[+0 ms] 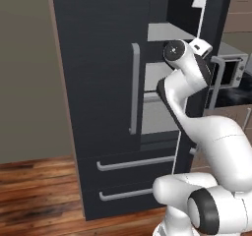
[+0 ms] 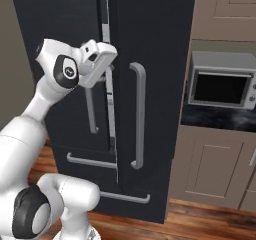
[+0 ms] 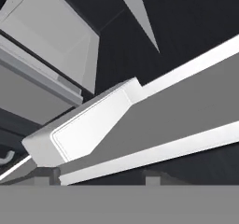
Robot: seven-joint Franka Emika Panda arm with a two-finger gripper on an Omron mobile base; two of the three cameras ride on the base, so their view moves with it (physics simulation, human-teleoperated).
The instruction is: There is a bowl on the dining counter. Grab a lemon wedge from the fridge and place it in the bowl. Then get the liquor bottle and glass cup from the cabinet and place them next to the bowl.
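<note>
The arm (image 1: 189, 80) reached into the narrow gap at the edge of the fridge (image 1: 103, 82) door, its hand (image 2: 97, 59) pressed close against that edge with little room either side. Whether the gripper was open or clenched could not be told. A pale door shelf (image 3: 88, 125) ran close before the hand. The microwave (image 2: 222, 81) stood well right. No lemon wedge or writing could be made out.

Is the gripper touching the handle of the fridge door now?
No. In the hand view the pale door edge, not the handle, runs right above the fingertips. In the right base view the handle stands apart from the hand.
</note>
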